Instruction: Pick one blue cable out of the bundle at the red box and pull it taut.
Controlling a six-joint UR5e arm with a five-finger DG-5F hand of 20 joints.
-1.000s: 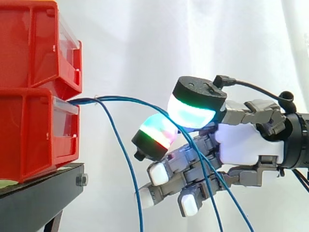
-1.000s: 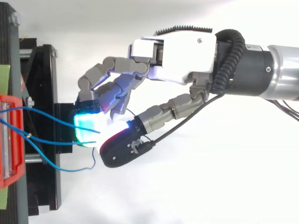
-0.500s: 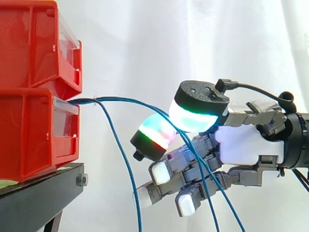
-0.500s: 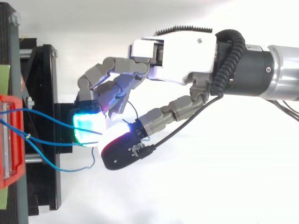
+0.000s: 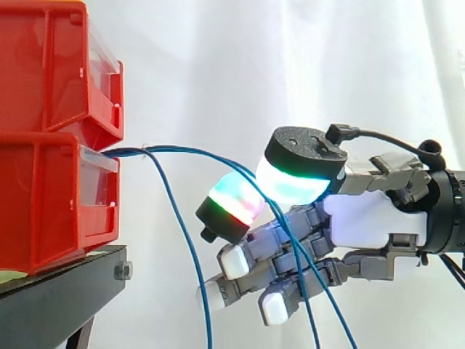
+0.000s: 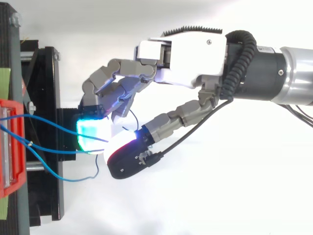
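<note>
The hand (image 5: pixel 367 222) is partly open, with a white palm shell and grey jointed fingers curled inward. Two large rounded pads (image 5: pixel 294 178) with black backs glow green, cyan and red, and the smaller tips below them glow white. From above, the hand (image 6: pixel 190 46) has these two big pads pressed close together, with blue strands running in between them. It seems to be pinching the blue cables (image 5: pixel 134 151) there, though the contact itself is hidden by the pads.

The cables are thin, smooth and round, in a bright mid-blue. Three strands can be counted. In the side view two of them arch over from beyond the fingertips, pass under the upper pad and run down through the curled fingers, leaving below the hand. The third drops in a slack curve just past the fingertips, clear of the hand. From above, that loose strand (image 6: pixel 63 176) loops out and ends in a free tip beside the lower pad. None of the strands is straight.

All three strands gather into one bunch at the front of the lower of two red bins (image 5: pixel 43 196). These are glossy plastic boxes with clear front panels, stacked one on the other, well beyond the fingertips. They sit on a black stand (image 5: pixel 65 291) of flat metal with a bolt at its edge. A white curtain (image 5: pixel 218 65) hangs in soft folds behind the hand.
</note>
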